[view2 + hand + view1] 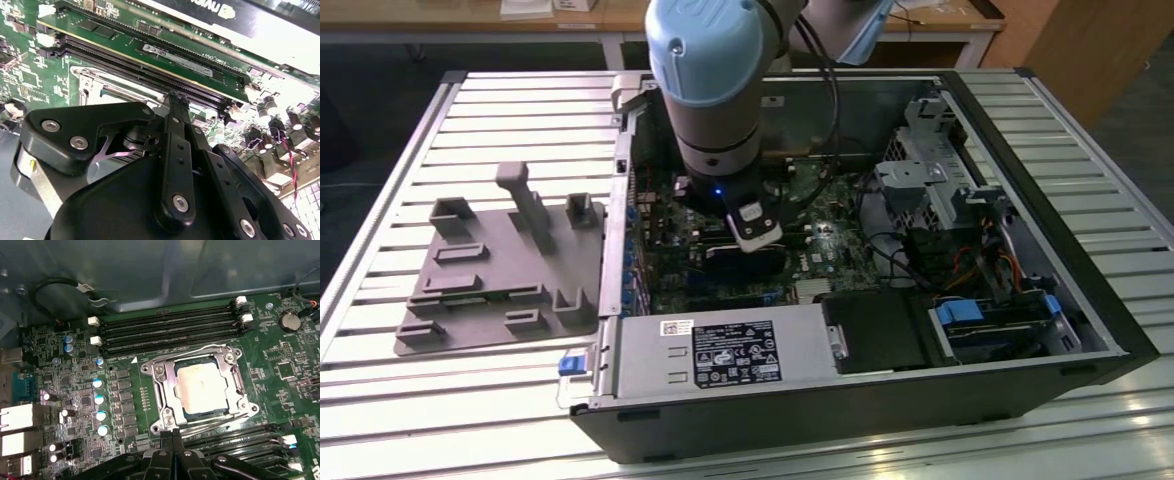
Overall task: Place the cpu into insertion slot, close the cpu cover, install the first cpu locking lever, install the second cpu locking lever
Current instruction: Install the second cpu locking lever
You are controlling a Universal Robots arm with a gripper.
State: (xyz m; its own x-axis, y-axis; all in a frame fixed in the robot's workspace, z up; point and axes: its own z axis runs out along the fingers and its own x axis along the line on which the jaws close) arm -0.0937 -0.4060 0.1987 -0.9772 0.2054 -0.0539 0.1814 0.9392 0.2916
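The pincer (172,436) is closed, its two black fingertips pressed together with nothing between them, and it hangs just beside the near edge of the cpu cover (167,400), at the point where a thin wire locking lever (212,422) runs along that edge. In the second wrist view the same pincer (176,100) shows from behind, its black linkage plates and screws in front, its tips just above the silvery frame (92,82) of the socket. The cpu (202,387), with its dull grey metal top, lies flat in the insertion slot (186,413), and the cpu cover lies down over it so that the chip shows through the square window. A second wire lever (200,351) runs along the far side of the cover, next to the long black memory slots (170,330). More such slots (240,437) lie on the near side of the socket. All of this sits on the green motherboard (80,390), with small capacitors (100,400) to one side and a round coin battery (290,320) near a corner. In the exterior view the grey and blue robot arm (714,90) reaches down into the open computer case (1094,300), which lies on its side on a slatted metal tabletop (400,130), its power supply (720,355) at the near edge. A grey moulded fixture tray (480,280) rests on the tabletop at the exterior view's left, just beside the case.
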